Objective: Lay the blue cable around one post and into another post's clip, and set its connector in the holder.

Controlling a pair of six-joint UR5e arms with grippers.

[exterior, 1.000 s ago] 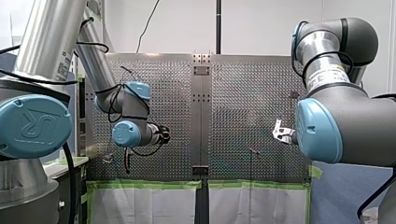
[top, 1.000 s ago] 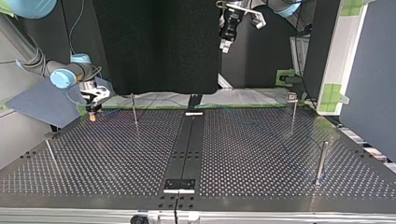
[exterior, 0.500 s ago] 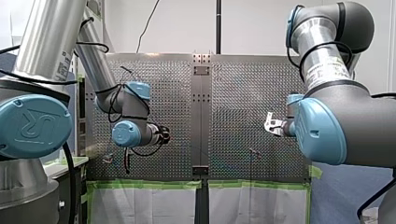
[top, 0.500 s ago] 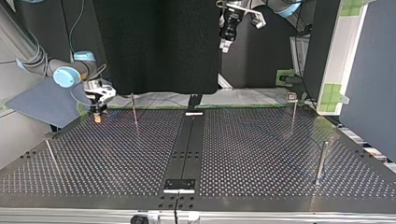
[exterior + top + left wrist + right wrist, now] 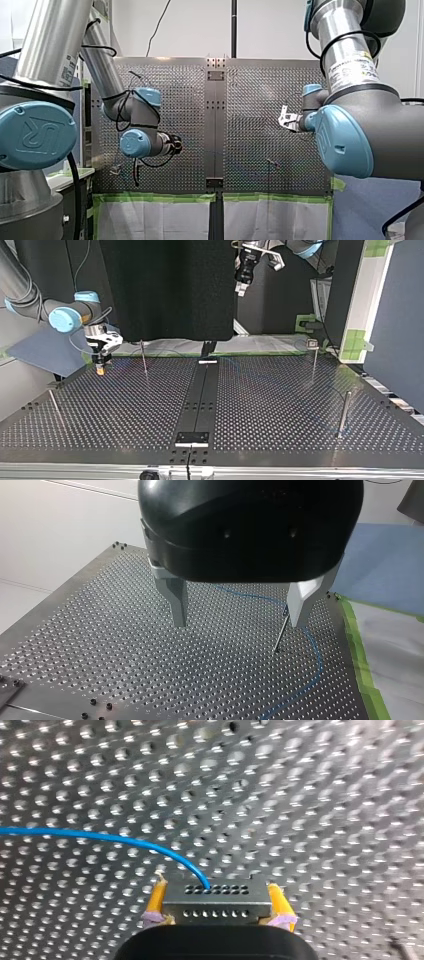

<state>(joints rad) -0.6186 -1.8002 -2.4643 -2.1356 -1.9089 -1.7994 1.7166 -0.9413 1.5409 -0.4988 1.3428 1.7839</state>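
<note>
With my right gripper (image 5: 100, 367) at the top view's upper left clamped on the connector (image 5: 216, 902) and my left gripper (image 5: 240, 605) hanging open and empty, carry it low and level so the trailing blue cable (image 5: 100, 836) clears the post (image 5: 143, 357).

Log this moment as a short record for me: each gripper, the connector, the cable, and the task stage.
left gripper: open, empty, high above the table
right gripper: yellow pads, shut on connector, close over the table
blue cable: leaves the connector, lies on the table, curves past a thin post
stage: connector in gripper, not yet set down
</note>
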